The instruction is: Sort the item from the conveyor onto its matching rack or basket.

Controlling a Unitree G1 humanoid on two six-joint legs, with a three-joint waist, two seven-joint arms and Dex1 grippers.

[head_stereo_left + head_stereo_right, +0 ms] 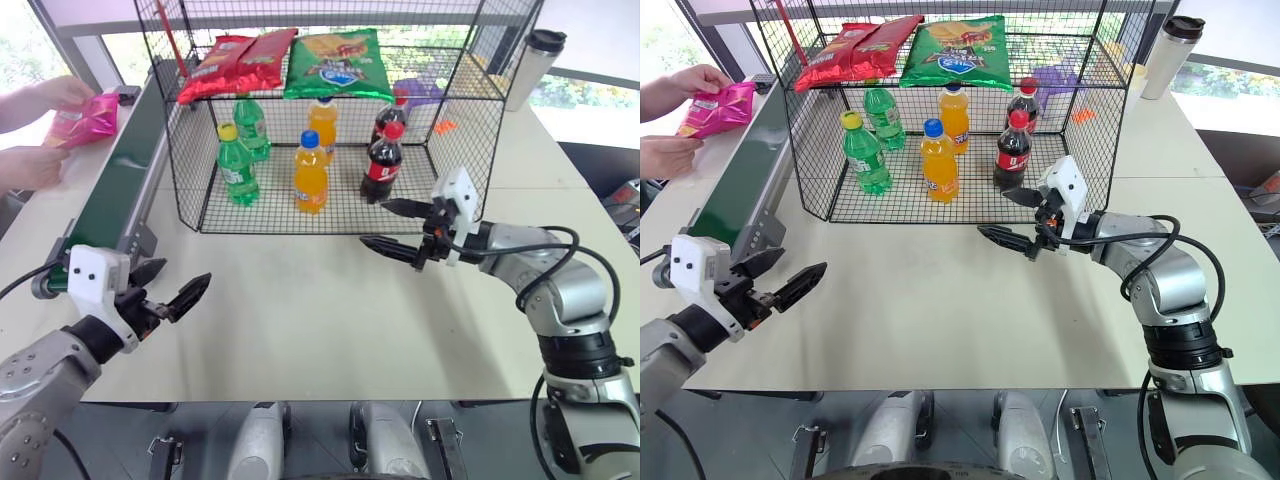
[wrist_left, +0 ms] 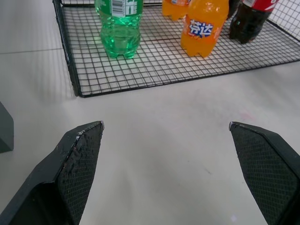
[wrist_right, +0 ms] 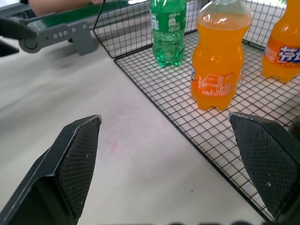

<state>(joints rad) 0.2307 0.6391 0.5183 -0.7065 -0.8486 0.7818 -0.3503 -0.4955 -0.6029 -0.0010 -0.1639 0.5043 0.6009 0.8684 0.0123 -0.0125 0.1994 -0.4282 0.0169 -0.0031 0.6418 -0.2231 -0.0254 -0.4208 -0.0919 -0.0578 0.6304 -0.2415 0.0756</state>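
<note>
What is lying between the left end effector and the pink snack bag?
In the left eye view, the conveyor stretches between the left end effector and the pink snack bag, which a person's hands hold at its far end.

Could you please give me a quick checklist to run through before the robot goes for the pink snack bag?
1. Left gripper open and holding nothing: ok.
2. Right gripper open and holding nothing: ok.
3. Pink snack bag free to pick: not ok, a person's hands hold it beside the far end of the conveyor.
4. Bag lying on the belt: not ok.
5. Room on the rack's upper shelf beside the red chip bags and the green chip bag: ok, bare wire on the robot's right.
6. Table between the grippers and the conveyor unobstructed: ok.
</note>
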